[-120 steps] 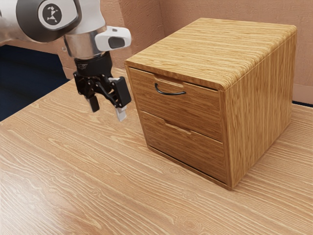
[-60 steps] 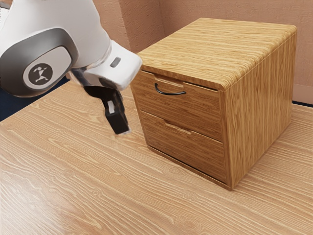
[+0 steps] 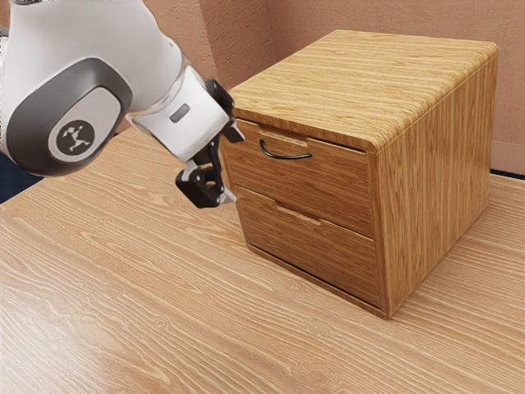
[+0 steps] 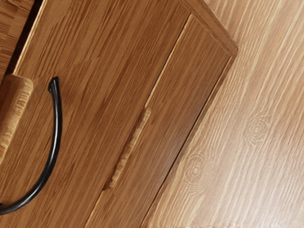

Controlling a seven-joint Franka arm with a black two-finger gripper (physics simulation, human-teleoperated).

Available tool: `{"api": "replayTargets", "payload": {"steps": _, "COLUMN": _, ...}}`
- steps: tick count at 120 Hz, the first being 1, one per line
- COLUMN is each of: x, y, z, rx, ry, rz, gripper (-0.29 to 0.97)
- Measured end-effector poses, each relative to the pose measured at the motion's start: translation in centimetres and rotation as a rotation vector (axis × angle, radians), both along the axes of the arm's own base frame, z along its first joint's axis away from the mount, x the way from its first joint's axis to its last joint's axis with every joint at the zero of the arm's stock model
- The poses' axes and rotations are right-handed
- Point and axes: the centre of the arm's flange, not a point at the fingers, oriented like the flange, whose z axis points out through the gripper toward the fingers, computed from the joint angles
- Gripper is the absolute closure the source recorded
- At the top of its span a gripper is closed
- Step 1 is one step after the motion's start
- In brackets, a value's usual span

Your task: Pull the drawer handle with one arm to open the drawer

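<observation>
In the exterior view, the end effector (image 3: pixel 207 185) hangs just beside the cabinet's (image 3: pixel 394 90) front corner, apart from the black drawer handle (image 3: pixel 285 153) on the shut top drawer (image 3: pixel 328 185). Whether the end effector is apart or together cannot be told. The wrist view adds the handle's curve (image 4: pixel 53 142) seen close, the lower drawer's wooden ridge (image 4: pixel 129 146) and the worktop (image 4: pixel 256 118).

I see a cabinet (image 3: pixel 361 90) in honey-tan wood with fine streaked grain. Its drawer handle (image 3: pixel 283 153) is glossy black. The table (image 3: pixel 123 312) is a paler tan, with wavy grain and ringed knots. My arm (image 3: pixel 82 41) is white, with a grey joint cap bearing a white emblem. The gripper (image 3: pixel 212 195) is black. The far wall (image 3: pixel 246 33) is mottled reddish-brown.
</observation>
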Motion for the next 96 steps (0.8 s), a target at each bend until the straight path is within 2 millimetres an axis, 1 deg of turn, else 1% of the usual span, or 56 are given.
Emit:
{"api": "replayTargets", "payload": {"steps": 10, "x": 0.2, "y": -0.1, "z": -0.4, "rx": 0.021, "ry": 0.001, "rz": -0.048, "gripper": 0.03}}
{"api": "replayTargets", "payload": {"steps": 18, "x": 0.5, "y": -0.2, "z": -0.5, "rx": 0.033, "ry": -0.003, "rz": -0.082, "gripper": 0.08}}
{"api": "replayTargets", "payload": {"steps": 28, "x": 0.7, "y": -0.2, "z": -0.5, "rx": 0.044, "ry": -0.011, "rz": -0.118, "gripper": 0.13}}
{"api": "replayTargets", "payload": {"steps": 45, "x": 0.7, "y": -0.3, "z": -0.3, "rx": 0.058, "ry": -0.019, "rz": -0.168, "gripper": 0.17}}
{"api": "replayTargets", "payload": {"steps": 58, "x": 1.2, "y": 0.1, "z": -0.5, "rx": 0.067, "ry": -0.027, "rz": -0.191, "gripper": 0.24}}
{"api": "replayTargets", "payload": {"steps": 71, "x": 2.2, "y": 0.4, "z": -1.1, "rx": 0.072, "ry": -0.028, "rz": -0.213, "gripper": 0.3}}
{"api": "replayTargets", "payload": {"steps": 78, "x": 2.5, "y": 0.5, "z": -1.3, "rx": 0.075, "ry": -0.031, "rz": -0.225, "gripper": 0.31}}
{"api": "replayTargets", "payload": {"steps": 90, "x": 3.1, "y": 1.1, "z": -1.5, "rx": 0.07, "ry": -0.04, "rz": -0.232, "gripper": 0.33}}
{"api": "replayTargets", "payload": {"steps": 96, "x": 3.5, "y": 1.9, "z": -1.5, "rx": 0.066, "ry": -0.045, "rz": -0.229, "gripper": 0.33}}
